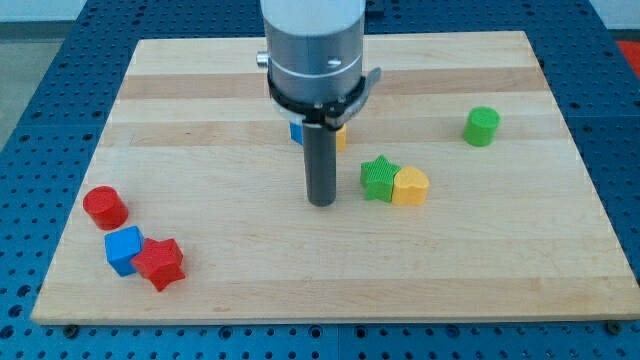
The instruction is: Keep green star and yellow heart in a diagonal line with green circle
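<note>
Item: my tip (322,203), a plain dark rod end with nothing to open or close, holding nothing; it stood on the board clear of every block.

Key relation: the green star (378,178) lay just to the view's right of my tip and slightly toward the view's top, with a narrow strip of bare wood between them. The yellow heart (411,186) touched the star on its far right side, so the pair formed a short row running left to right. The green circle (482,126) sat well apart, up and to the right of the pair. Judgement: star and heart lay too level to line up with the circle; a push would need to raise the heart or lower the star.

Surface: pale wooden board (250,290), flat, on a blue perforated table (40,90).

Room: open wood around the pair on all sides.

Other pieces: red cylinder (104,206), blue cube (123,249) and red star (160,263) clustered at the view's lower left; a blue block (297,131) and a yellow block (341,137) partly hidden behind the arm, shapes not clear
</note>
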Controlling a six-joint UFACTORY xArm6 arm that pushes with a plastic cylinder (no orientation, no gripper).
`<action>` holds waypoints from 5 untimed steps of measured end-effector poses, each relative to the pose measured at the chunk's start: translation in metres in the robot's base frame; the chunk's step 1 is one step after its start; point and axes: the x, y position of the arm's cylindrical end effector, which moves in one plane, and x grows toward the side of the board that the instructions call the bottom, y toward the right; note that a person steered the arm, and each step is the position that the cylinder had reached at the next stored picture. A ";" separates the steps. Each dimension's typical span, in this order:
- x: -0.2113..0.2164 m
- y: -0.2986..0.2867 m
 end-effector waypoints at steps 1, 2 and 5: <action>0.002 0.016; -0.029 0.053; -0.044 0.118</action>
